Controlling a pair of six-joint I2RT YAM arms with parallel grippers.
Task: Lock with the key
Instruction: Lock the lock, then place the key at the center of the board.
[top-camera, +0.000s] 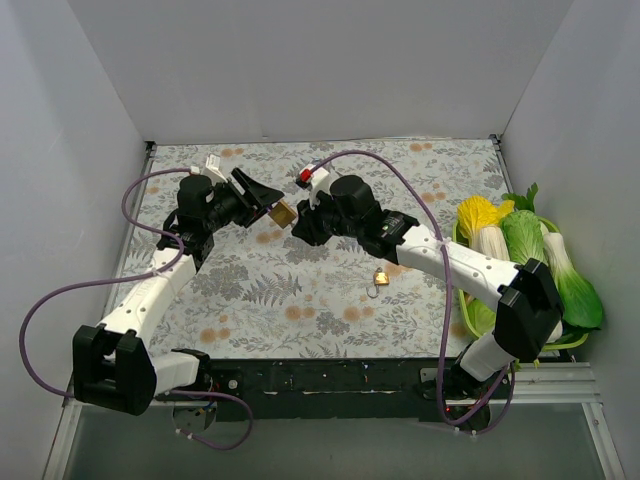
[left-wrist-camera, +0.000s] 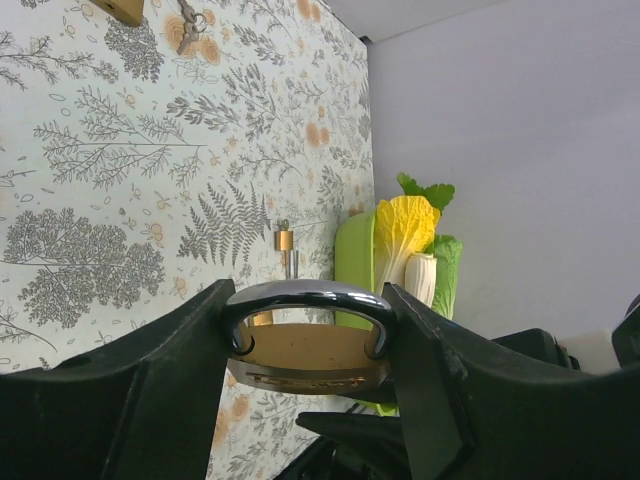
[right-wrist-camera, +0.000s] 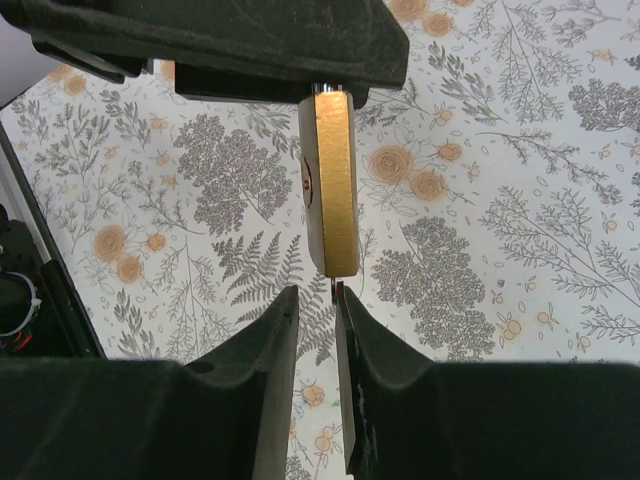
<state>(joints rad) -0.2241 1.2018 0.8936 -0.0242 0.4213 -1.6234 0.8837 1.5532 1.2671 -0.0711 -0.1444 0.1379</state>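
One thin silver key (right-wrist-camera: 338, 292), barely visible, sticking out of padlock between right claw's fingers; left claw (left-wrist-camera: 308, 300) clamps brass padlock (right-wrist-camera: 330, 180).

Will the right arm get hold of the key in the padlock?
Probably yes. The left gripper holds the padlock up, the key in its bottom end, and the right gripper is closing around the key.

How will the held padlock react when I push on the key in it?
The padlock looks solid brass: probably rigid and heavy for its size. The left gripper pinches only its shackle end, so a push may swing or slip it. The key looks thin, so could bend.
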